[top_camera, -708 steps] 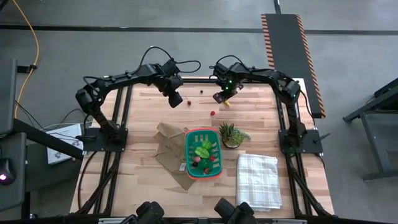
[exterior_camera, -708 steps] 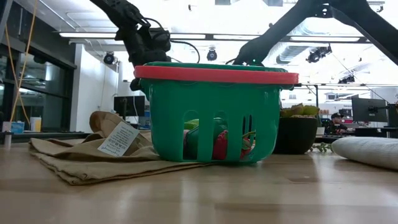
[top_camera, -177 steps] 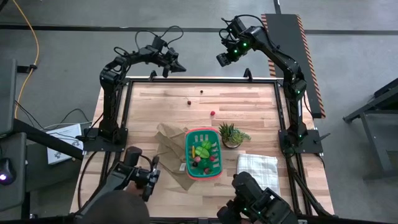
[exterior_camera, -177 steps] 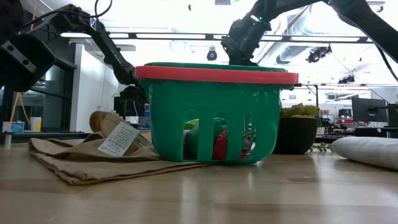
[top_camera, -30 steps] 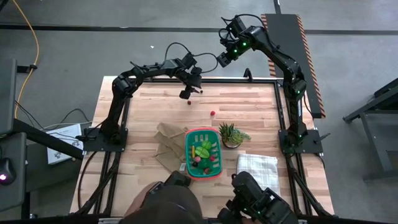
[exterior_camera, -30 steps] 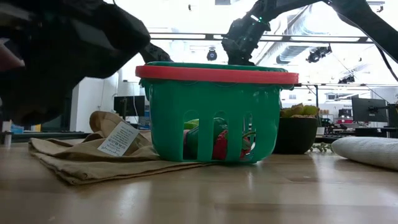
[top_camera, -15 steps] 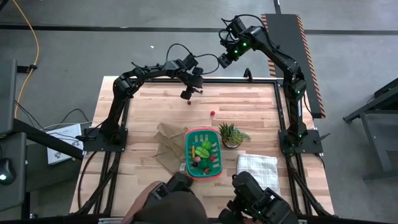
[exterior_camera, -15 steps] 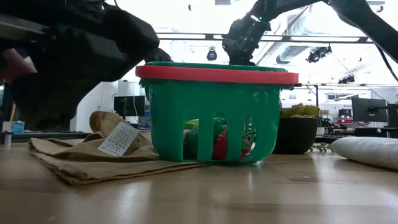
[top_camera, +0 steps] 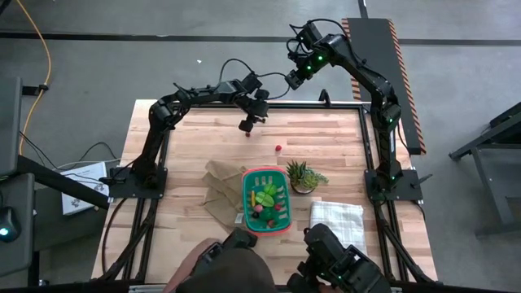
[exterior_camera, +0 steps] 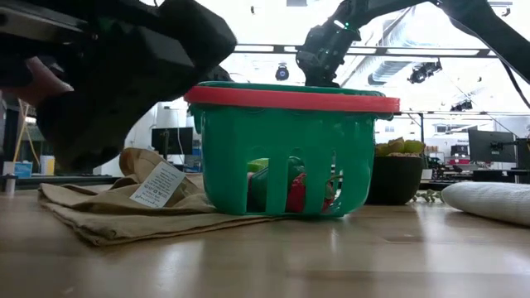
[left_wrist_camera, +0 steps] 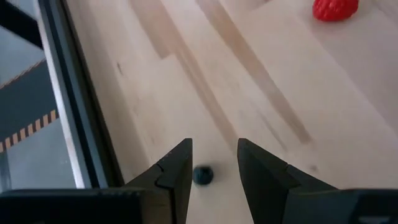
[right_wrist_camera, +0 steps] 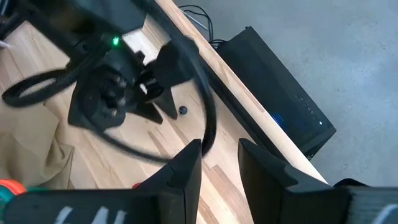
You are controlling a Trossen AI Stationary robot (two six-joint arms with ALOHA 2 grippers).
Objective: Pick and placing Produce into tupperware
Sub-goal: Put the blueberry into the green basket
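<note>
Nearest the table's front edge, a person's hand holds a black control arm, filling the upper left of the low view. Just beyond, the teal rectangular plastic basket with an orange rim (top_camera: 265, 201) sits on a crumpled brown cloth, holding green leafy pieces, a yellow piece and red and dark toy produce (top_camera: 266, 198); through its side slots the low view shows green and red pieces (exterior_camera: 290, 189). A folded white checked cloth (top_camera: 336, 234) lies to the basket's right, and a spiky green potted plant (top_camera: 303, 176) stands just beside its far right corner. Farther back, 1 small red ball (top_camera: 278, 149) rests alone on the bare wood, then 1 dark red piece (top_camera: 247, 134) a little beyond it. Near the far edge, the left gripper (top_camera: 253, 120) hangs low over the boards, its 2 fingers spread a little, and a small dark berry (left_wrist_camera: 203, 175) lies on the wood in the gap between the fingertips, apart from both. A red toy strawberry (left_wrist_camera: 335, 9) lies beyond it in the left wrist view. The right gripper (top_camera: 295, 76) hovers past the table's far edge, fingers slightly parted and holding nothing, looking down on the left arm and the berry.
</note>
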